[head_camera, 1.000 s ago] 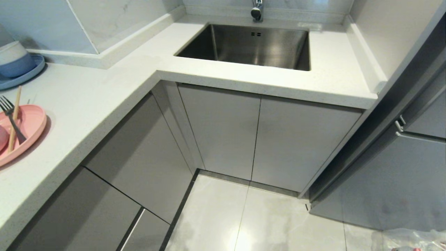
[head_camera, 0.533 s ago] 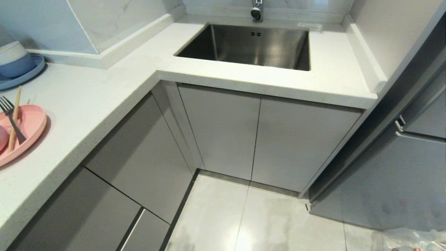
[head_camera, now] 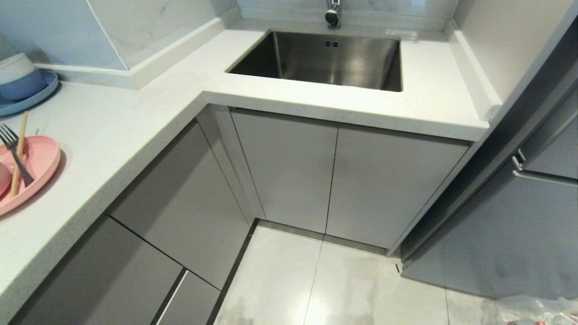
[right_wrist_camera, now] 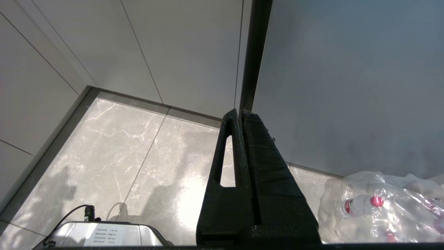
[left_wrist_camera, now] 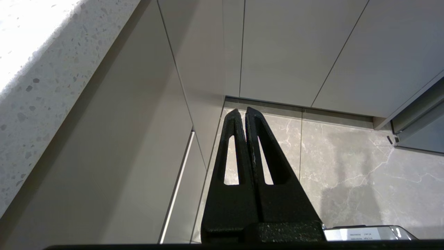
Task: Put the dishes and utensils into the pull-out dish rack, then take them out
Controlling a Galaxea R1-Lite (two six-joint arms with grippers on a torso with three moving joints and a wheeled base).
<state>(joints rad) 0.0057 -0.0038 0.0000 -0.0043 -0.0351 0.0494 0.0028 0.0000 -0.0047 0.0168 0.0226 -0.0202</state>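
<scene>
At the far left of the white counter lies the oval pink plate [head_camera: 39, 164], with the grey fork [head_camera: 16, 155] and the wooden chopsticks [head_camera: 19, 151] resting across it. A sliver of the pink bowl [head_camera: 2, 178] shows on the plate at the picture's edge. The pull-out dish rack is hidden; only shut grey drawer fronts [head_camera: 180, 203] show below the counter. Neither arm appears in the head view. My left gripper [left_wrist_camera: 242, 111] hangs shut and empty beside those drawer fronts, above the floor. My right gripper [right_wrist_camera: 239, 113] is shut and empty, high above the floor tiles.
A blue plate [head_camera: 31, 99] carrying stacked blue and white bowls [head_camera: 16, 74] sits at the counter's back left. The steel sink [head_camera: 325, 58] is set above the double-door cabinet [head_camera: 334, 176]. A tall grey unit [head_camera: 519, 225] stands on the right, with a bag of plastic bottles [right_wrist_camera: 381, 205] at its foot.
</scene>
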